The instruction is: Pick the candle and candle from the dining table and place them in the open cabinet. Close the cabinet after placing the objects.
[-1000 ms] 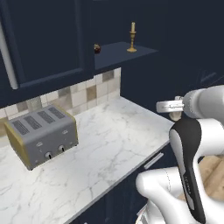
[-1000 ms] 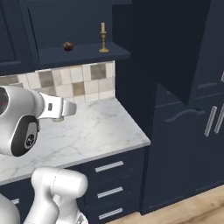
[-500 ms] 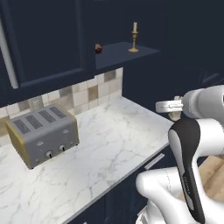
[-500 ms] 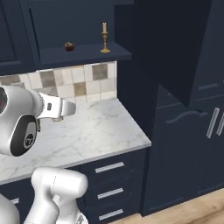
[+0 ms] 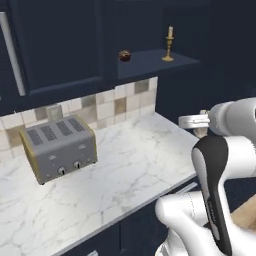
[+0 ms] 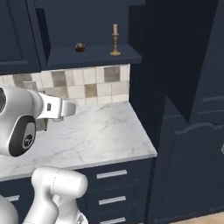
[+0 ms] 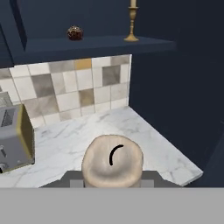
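Fingers [image 7: 112,181] partly closed around the grey-beige stub candle [image 7: 113,161], held at its sides. Judged light, rigid, waxy-slick; grip mid-body, keep upright.

Shelf [image 6: 94,57]: room betw. taper [image 6: 115,40] & ornament [image 6: 79,47]

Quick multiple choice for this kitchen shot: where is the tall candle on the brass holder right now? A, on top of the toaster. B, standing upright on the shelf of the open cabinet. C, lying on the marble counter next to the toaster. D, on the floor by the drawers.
B: the taper candle stands upright on the open cabinet's shelf, to the right of a small dark round object, well above the toaster and the counter.
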Motion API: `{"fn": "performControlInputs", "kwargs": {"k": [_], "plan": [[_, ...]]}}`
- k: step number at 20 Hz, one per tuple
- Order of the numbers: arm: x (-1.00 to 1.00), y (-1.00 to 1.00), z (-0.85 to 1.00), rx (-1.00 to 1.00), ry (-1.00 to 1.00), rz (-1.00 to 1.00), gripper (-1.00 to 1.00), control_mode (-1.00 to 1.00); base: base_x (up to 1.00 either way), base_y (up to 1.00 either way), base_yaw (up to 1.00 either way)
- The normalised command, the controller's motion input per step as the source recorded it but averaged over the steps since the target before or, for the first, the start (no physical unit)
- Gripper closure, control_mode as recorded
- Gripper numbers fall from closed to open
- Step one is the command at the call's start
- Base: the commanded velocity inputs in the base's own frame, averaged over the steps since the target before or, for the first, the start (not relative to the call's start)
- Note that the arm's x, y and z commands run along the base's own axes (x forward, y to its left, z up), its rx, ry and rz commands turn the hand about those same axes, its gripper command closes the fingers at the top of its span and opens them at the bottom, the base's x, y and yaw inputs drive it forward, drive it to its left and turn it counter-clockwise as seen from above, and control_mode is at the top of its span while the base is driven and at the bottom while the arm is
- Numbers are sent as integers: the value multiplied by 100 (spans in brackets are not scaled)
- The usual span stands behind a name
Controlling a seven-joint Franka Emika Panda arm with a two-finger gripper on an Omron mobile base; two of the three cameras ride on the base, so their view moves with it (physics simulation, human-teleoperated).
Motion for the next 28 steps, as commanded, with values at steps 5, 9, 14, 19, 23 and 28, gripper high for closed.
{"fn": "performControlInputs", "kwargs": {"k": [5,9,14,19,23,28], "plan": [[0,0,0,0,0,0,100,100,59,0,35],[0,0,0,0,0,0,100,100,8,-10,2],[0,0,0,0,0,0,100,100,-1,-54,6],[0,0,0,0,0,0,100,100,-38,-34,3],[0,0,0,0,0,0,100,100,-21,0,0],[0,0,0,0,0,0,100,100,23,0,6]]}}
